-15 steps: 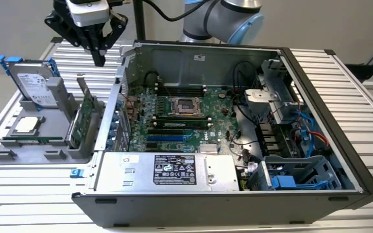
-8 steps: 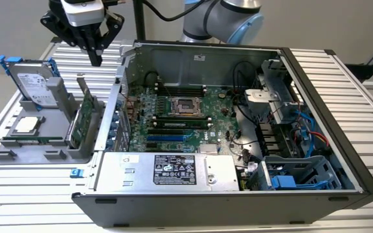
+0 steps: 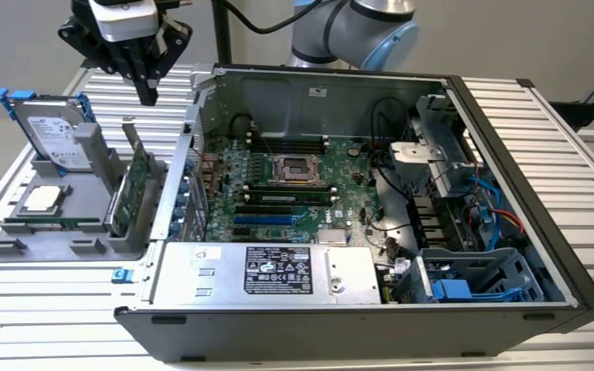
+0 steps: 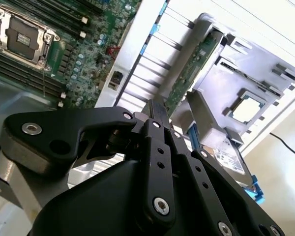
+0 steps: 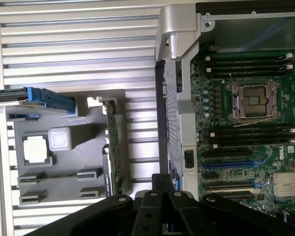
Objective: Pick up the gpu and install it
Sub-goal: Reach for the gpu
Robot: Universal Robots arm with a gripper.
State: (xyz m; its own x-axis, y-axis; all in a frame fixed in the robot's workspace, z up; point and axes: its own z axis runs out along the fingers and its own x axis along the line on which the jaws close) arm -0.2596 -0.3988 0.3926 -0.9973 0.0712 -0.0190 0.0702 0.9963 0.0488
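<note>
The gpu (image 3: 132, 185) stands on edge in a slot of the grey holder (image 3: 70, 239), at the exterior view's left of the open computer case. Its green board faces the case and a silver bracket rises at its far end. My gripper (image 3: 148, 94) hangs above and behind the card, well clear of it, fingers shut together and holding nothing. In the first wrist view the gpu (image 5: 111, 147) is seen edge-on beyond the shut gripper (image 5: 162, 181). In the second wrist view the gripper (image 4: 155, 107) points towards the gpu (image 4: 196, 69).
The open case (image 3: 503, 255) holds the motherboard (image 3: 276, 185) with an empty CPU socket, memory sticks and blue expansion slots. A power supply (image 3: 266, 272) sits at the near side. The holder also carries a hard drive (image 3: 55, 131) in a blue frame and a processor (image 3: 41, 199).
</note>
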